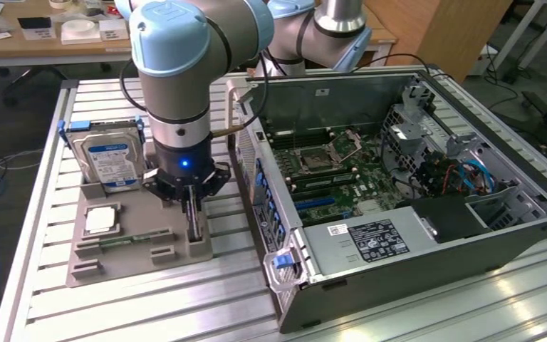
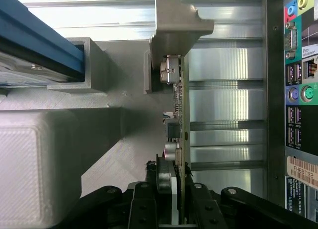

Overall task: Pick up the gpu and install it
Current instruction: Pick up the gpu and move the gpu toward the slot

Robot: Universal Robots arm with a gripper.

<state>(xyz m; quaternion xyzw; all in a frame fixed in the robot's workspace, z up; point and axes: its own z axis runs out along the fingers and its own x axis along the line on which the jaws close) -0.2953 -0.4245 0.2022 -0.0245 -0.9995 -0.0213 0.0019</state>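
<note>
So, the gripper (image 1: pixel 194 215) is pointed straight down over the grey tray (image 1: pixel 131 262) and is closed on the gpu (image 1: pixel 194 232) — the gpu stands on edge directly under the wrist and is held by its upper edge; its lower edge is seated in the tray's slot, so it hasn't been lifted out. In the wrist view the gripper (image 2: pixel 177 189) is seen from behind the fingers (image 2: pixel 147 204); one black finger is pressed against each face of the gpu (image 2: pixel 179 114), and no gap can be made out. The gpu is seen edge-on there, running away from the fingertips to its grey bracket (image 2: pixel 174 25) at the far end; the tray (image 2: pixel 119 154) is spread out on one side of it.

Beside the gripper, toward the exterior view's left, a hard drive (image 1: pixel 109 160) is stood upright in a blue-railed holder at the tray's back corner; on that same side a memory stick (image 1: pixel 126 240) is stood on its long edge in its slotted holders, and a square silver chip (image 1: pixel 100 219) is set near it. On the gripper's other side, toward the exterior view's right, the open case (image 1: pixel 416 246) is laid on its side just beside the tray, motherboard facing up; its rear port panel (image 2: pixel 300 90) is caught in the wrist view past the gpu. Everything is parked on a slatted aluminium table (image 1: pixel 159 310).
</note>
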